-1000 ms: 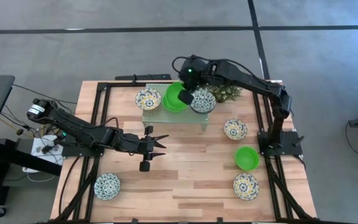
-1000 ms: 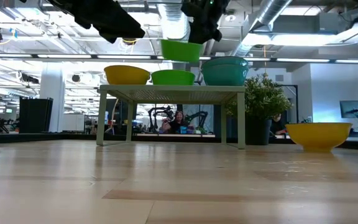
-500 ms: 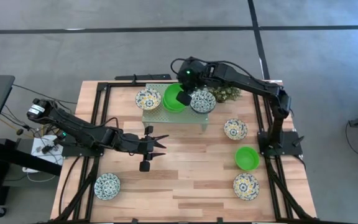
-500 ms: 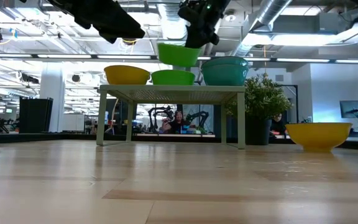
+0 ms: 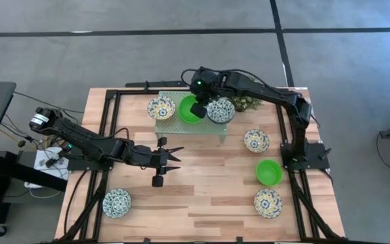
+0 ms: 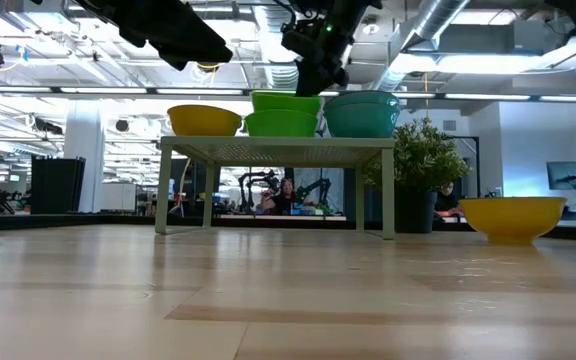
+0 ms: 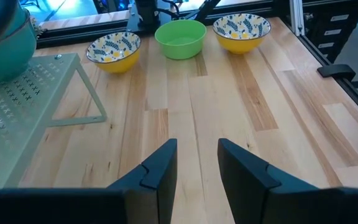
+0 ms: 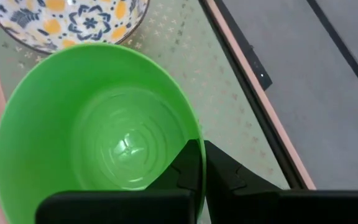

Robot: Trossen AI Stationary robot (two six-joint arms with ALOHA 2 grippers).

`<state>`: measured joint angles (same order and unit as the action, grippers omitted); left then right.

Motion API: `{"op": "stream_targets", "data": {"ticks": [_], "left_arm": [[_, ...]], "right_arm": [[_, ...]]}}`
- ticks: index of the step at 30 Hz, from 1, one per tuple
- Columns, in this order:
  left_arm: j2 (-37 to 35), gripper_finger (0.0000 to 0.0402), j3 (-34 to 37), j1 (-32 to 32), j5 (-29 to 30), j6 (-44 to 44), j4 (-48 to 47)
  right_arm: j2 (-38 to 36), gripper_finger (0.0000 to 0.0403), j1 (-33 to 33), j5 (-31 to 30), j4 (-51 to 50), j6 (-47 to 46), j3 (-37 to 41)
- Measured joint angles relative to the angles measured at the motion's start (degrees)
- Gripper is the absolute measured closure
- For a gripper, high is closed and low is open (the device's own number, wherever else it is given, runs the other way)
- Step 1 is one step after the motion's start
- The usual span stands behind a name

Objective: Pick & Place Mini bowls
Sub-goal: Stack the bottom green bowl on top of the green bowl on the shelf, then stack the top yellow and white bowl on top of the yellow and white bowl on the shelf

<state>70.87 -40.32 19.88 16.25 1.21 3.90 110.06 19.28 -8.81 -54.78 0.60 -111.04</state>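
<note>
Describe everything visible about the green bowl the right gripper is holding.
The green bowl is small, round, plain bright green, smooth and glossy like plastic, with faint rings on its empty bottom. It sits upright, nested in a second green bowl on the pale perforated stand, between two patterned bowls. The right gripper is shut on its rim, one finger inside and one outside.

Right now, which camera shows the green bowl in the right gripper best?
The right wrist view: the green bowl fills it. The high view shows it small on the shelf; the low view shows it side-on, nested; the left wrist view misses it.
</note>
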Motion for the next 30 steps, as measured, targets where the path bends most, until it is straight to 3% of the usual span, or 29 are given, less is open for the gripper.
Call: {"op": "stream_targets", "data": {"ticks": [19, 30], "left_arm": [[0.00, 0.0284, 0.00, 0.02, 0.00, -0.02, 0.02], [0.00, 0.0284, 0.00, 0.00, 0.00, -0.02, 0.04]], "right_arm": [[1.86, 0.0344, 0.52, -0.05, -1.81, 0.00, 0.00], [1.20, 0.0341, -1.27, -0.16, -1.78, 4.21, -0.09]]}}
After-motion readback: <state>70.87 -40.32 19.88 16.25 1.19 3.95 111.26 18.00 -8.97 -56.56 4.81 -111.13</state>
